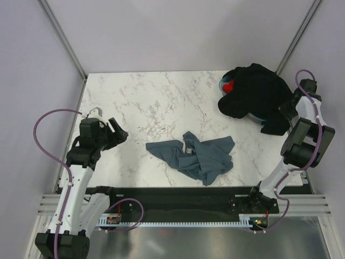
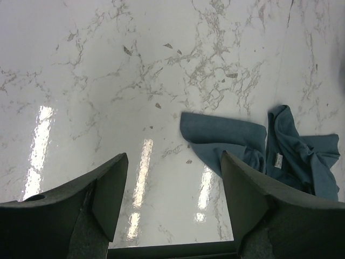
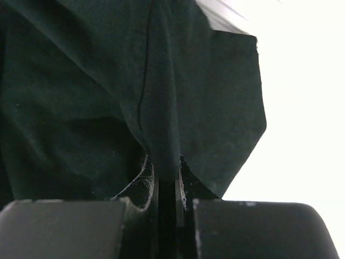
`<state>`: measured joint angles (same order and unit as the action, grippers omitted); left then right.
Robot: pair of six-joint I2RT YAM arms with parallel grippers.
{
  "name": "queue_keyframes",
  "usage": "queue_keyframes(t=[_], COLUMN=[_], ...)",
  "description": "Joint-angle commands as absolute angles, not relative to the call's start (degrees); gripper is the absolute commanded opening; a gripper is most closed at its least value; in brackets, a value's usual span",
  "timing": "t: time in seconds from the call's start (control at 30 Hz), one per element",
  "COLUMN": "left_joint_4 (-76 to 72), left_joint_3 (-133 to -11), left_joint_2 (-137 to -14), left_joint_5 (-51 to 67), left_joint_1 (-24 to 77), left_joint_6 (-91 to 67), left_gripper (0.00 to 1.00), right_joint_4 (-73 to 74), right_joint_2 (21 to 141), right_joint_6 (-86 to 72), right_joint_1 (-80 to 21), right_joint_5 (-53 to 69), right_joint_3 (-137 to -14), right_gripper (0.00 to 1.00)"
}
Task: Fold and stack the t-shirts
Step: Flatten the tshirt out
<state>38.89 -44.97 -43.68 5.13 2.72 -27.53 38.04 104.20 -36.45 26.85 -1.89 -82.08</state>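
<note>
A fold of the black t-shirts (image 1: 253, 91) (image 3: 81, 108) is being pinched between the right fingers (image 3: 141, 186), which are being pressed nearly together on the cloth, out towards 3 o'clock on the worktop (image 1: 151, 97). The black heap is being shown bunched at 2 o'clock, by the far right corner, draped over something with a teal rim (image 1: 221, 82) (a small red patch (image 1: 229, 85) is being glimpsed beside it, too little to identify). The blue-grey t-shirt (image 1: 195, 156) (image 2: 242, 140) is being seen crumpled and unfolded just 5 o'clock of the worktop's middle, well apart from the black heap. The left fingers (image 1: 118, 134) (image 2: 108, 183) are being held wide apart at 9 o'clock, gripping nothing, above bare marble.
</note>
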Motion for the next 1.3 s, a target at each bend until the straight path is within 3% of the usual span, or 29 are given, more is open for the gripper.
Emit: queue_keyframes(t=[0.0, 0.1, 0.43, 0.63, 0.73, 0.77, 0.9, 1.03, 1.27], left_joint_4=[38.3, 38.4, 38.8, 38.8, 38.8, 38.8, 38.8, 38.8, 38.8], left_joint_3=[-45.2, -45.2, -45.3, -45.4, -45.3, -45.3, -45.4, -45.4, -45.3], left_joint_2=[-44.2, -44.6, -46.1, -47.1, -47.2, -47.2, -47.5, -47.4, -47.9], left_joint_5=[6.4, 6.3, 5.7, 6.3, 5.8, 5.7, 5.4, 5.6, 6.1], left_joint_1=[2.9, 3.1, 3.3, 3.3, 3.3, 3.3, 3.3, 3.4, 3.4], left_joint_6=[-27.8, -27.9, -27.9, -27.7, -27.9, -28.0, -28.1, -28.1, -27.9], left_gripper=[0.76, 0.76, 0.75, 0.74, 0.74, 0.74, 0.73, 0.73, 0.73], right_joint_4=[35.2, 32.2, 18.5, 18.5, 18.9, 23.8, 31.3, 32.5, 37.1], right_joint_2=[107.7, 107.1, 101.2, 109.6, 107.8, 106.2, 98.3, 86.0, 63.8], right_joint_6=[-39.9, -43.9, -60.6, -57.8, -51.4, -47.9, -41.4, -35.9, -37.5], right_joint_1=[26.2, 26.3, 31.6, 31.6, 30.4, 28.6, 23.0, 11.5, -23.3], right_joint_5=[-6.7, -6.1, -2.4, 0.9, 4.8, 2.6, -1.4, -5.3, -11.1], right_joint_3=[-89.6, -91.1, -79.9, -88.7, -90.9, -92.3, -91.9, -79.1, -58.3], right_gripper=[0.0, 0.0, 0.0, 0.0, 0.63, 0.98, 0.98, 0.98, 0.96])
